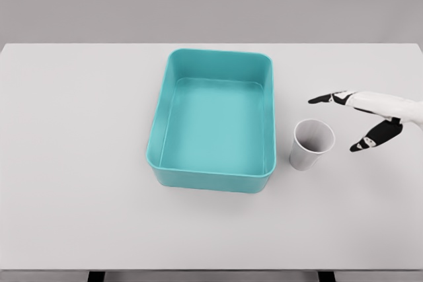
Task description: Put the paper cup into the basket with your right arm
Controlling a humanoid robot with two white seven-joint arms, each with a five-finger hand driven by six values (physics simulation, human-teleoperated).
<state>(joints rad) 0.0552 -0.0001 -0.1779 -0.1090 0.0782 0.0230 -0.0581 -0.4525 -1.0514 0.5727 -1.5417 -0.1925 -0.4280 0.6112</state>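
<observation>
White paper cup (312,144) stands upright on the pale surface (79,183) before me, just right of the teal basket (215,175) and apart from its wall. Beyond the cup to the right, my right hand (370,115) hovers near but clear of it, black-tipped fingers (325,98) spread wide, holding nothing. Farther back, the basket's rear rim nears the surface's far edge.
</observation>
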